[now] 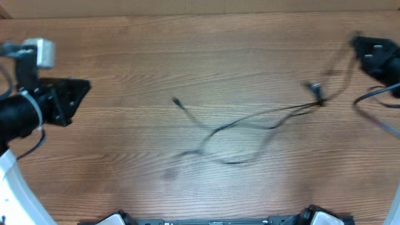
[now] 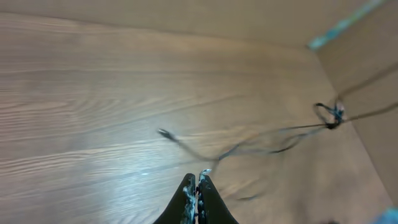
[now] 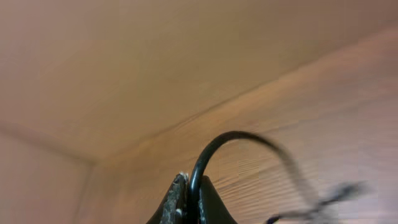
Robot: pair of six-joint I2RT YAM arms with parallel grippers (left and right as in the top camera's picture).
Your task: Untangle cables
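The thin black cables (image 1: 250,119) stretch across the middle of the table, running from a small knot (image 1: 317,95) on the right down to a loop in the centre. One plug end (image 1: 177,100) points up and left. My right gripper (image 1: 355,44) is at the far right and shut on a cable that leads up from the knot. In the right wrist view that cable (image 3: 230,135) arches out from between the shut gripper (image 3: 189,179). My left gripper (image 1: 86,89) hovers at the far left, shut and apart from the cables. In the left wrist view it (image 2: 196,177) holds nothing, with the plug end (image 2: 163,132) and knot (image 2: 329,115) ahead.
The wooden table (image 1: 125,162) ends at a brown wall (image 1: 187,6) at the back. A thicker arm wire (image 1: 369,95) loops beside the right arm. The arm bases (image 1: 312,217) sit along the front edge.
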